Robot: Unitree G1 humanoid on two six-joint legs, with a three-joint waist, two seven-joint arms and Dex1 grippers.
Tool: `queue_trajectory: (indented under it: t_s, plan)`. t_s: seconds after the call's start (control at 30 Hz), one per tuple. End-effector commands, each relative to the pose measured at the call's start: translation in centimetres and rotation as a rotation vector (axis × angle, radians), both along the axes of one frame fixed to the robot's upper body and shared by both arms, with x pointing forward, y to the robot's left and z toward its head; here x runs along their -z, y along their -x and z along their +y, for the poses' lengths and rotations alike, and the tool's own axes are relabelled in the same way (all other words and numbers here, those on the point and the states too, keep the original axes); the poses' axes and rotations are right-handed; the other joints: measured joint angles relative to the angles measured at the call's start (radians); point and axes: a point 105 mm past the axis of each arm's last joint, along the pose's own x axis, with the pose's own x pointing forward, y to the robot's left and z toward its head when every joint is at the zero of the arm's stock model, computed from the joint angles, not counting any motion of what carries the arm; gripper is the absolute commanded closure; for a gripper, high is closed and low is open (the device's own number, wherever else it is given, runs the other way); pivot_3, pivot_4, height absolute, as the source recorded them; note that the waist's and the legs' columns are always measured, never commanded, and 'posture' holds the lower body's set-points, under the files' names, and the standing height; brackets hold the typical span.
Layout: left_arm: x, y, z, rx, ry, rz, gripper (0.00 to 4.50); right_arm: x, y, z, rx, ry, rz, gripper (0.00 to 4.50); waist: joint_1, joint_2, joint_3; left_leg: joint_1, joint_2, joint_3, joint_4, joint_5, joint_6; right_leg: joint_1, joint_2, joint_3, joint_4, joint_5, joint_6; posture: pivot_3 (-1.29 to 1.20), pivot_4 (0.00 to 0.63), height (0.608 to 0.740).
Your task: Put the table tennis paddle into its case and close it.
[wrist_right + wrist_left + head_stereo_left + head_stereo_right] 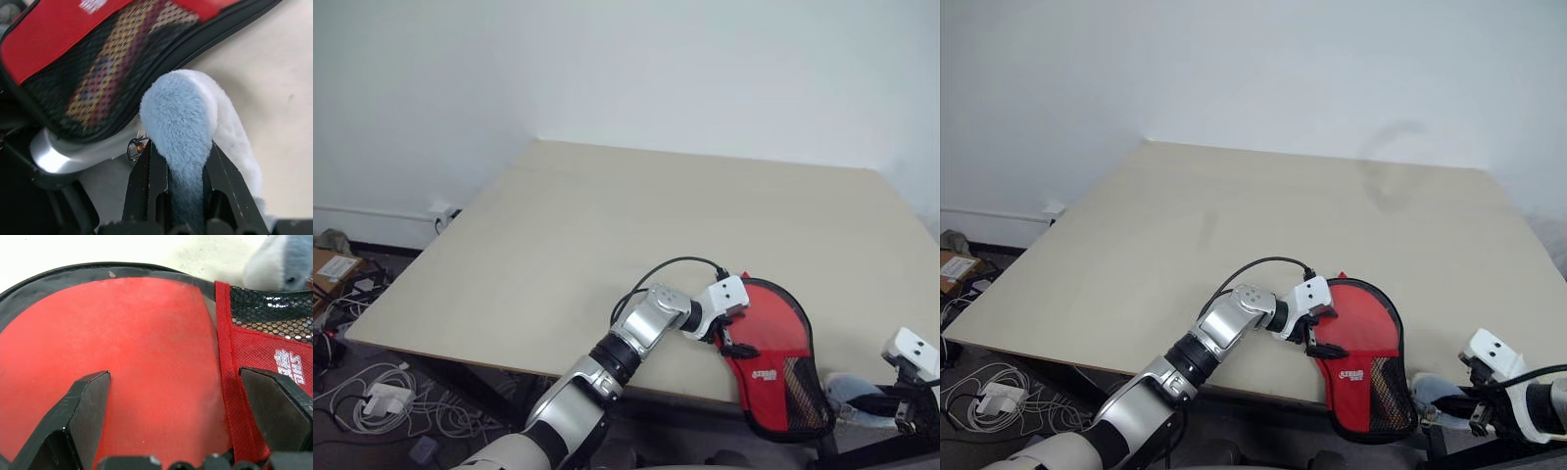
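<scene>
- The table (pixel 607 235) filled the middle of the head view; the case (pixel 773 357) lay at its near edge, lower right of the frame, handle end overhanging.
- The case looked shut, the table tennis paddle (pixel 105 81) showing through the mesh, so I judged the closing step in hand; next, finishing the zip.
- The left gripper (pixel 729 328), jaws wide, rested on the case's red face.
- The right gripper (pixel 181 196), lower right, was clamped on a blue fluffy tag (pixel 183 127) beside the case's handle end.
</scene>
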Motion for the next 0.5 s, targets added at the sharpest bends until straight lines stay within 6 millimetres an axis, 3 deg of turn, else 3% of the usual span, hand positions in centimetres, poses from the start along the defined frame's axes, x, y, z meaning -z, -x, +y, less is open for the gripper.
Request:
queue_trajectory:
  t_s: [0.03,0.27,0.5]
  plan:
    - [4.2,0.4,2.4,-0.053,-0.158,0.099,0.00,1.3,3.2,0.9,-0.055,-0.028,0.094,4.31,0.004,0.000,0.000,0.000,0.000,0.000,0.000,0.000,0.000,0.000,0.000,0.000,0.000,0.000,0.000,0.00,0.000,0.716]
    - [4.1,0.2,2.4,-0.036,-0.158,0.058,0.00,1.7,5.9,1.9,-0.123,-0.022,0.084,4.33,0.004,-0.001,0.000,0.000,0.000,-0.003,-0.001,0.000,0.000,0.001,0.001,-0.003,-0.001,-0.001,0.001,0.00,0.000,0.716]
    - [3.6,-0.1,2.2,-0.034,-0.115,0.035,0.00,0.7,3.8,0.9,-0.026,-0.042,0.007,1.78,-0.007,0.000,0.000,0.002,0.000,0.001,-0.001,0.000,0.000,0.001,0.000,0.000,0.000,-0.001,0.001,0.00,0.000,0.716]
